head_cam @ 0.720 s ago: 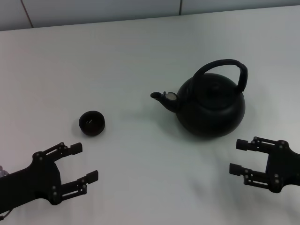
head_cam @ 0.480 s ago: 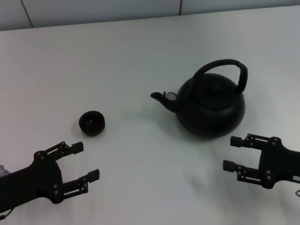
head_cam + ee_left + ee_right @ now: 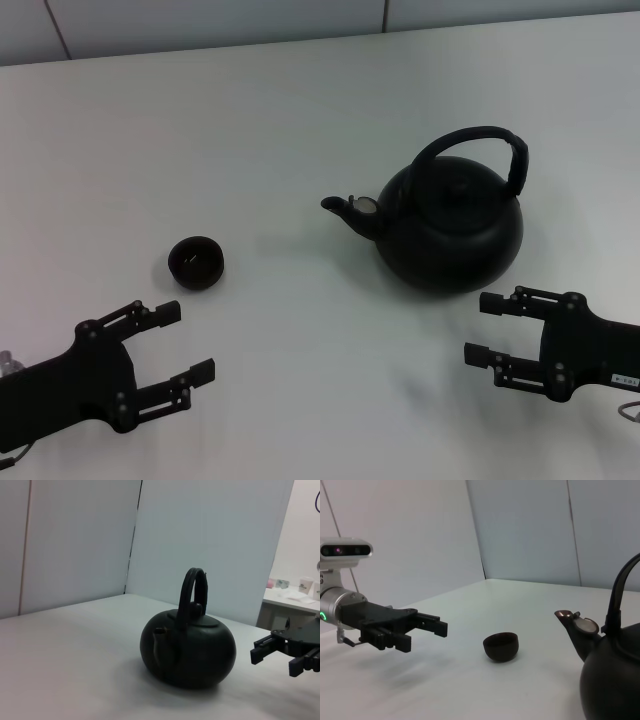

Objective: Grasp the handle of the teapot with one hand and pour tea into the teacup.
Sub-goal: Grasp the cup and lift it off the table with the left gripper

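surface: a plain white table [image 3: 300, 110] with pale wall panels behind it; nothing on it but the pot and the cup
teapot: the large squat matte black teapot [image 3: 450, 228] stands upright on the robot's right half of the table, its short spout [image 3: 345, 208] aimed toward the cup
handle: the tall black arched hoop handle [image 3: 478, 150] stands upright over the lid, its thicker wrapped stretch on the side away from the spout; nothing touches it
teacup: the small round dark brown handleless teacup [image 3: 196, 262] sits upright, well apart from the spout, on the robot's left
right gripper: the black two-fingered right gripper [image 3: 487, 329] hovers low, just in front of the pot's belly, fingers spread wide and holding nothing, well below the hoop
left gripper: the black left gripper [image 3: 175, 345] waits near the cup on the front side, fingers also spread, empty
risk, approach: the right claw is level with the body, not the arch; pushing straight in would likely shove the pot rather than catch the handle
risk, grip: closing on the thin bare part of the hoop could let a heavy pot swing or slip
risk, pour: the cup is small and far from the spout, so a tilt begun too early or off line would probably spill on the table; the lid may also shift
risk, left arm: it is close enough to the cup to knock it if it moves
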Controlling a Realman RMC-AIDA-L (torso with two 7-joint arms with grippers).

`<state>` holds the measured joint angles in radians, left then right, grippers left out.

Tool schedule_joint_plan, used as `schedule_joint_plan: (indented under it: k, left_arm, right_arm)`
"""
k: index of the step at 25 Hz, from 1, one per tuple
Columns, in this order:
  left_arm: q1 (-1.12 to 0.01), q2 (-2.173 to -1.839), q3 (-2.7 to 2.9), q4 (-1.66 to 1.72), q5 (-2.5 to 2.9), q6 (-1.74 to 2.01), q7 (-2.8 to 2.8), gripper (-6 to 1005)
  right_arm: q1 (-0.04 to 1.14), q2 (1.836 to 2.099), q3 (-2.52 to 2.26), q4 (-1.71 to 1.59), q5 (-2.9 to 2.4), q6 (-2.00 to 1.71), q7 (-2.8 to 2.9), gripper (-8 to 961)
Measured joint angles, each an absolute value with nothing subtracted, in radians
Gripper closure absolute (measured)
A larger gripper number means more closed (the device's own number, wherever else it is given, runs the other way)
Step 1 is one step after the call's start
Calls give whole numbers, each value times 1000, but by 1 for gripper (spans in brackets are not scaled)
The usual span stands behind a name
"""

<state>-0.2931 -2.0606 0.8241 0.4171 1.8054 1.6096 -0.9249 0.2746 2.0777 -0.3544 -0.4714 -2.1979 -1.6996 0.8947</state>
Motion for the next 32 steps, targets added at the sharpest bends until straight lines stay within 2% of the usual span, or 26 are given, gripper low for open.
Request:
schedule_joint_plan:
  k: [32]
  left_arm:
    - [-290,-2066,824,402,1799,1615,-922,206]
  right_arm:
    - [273,2077,-354,-476,-2207,-1703,895,280]
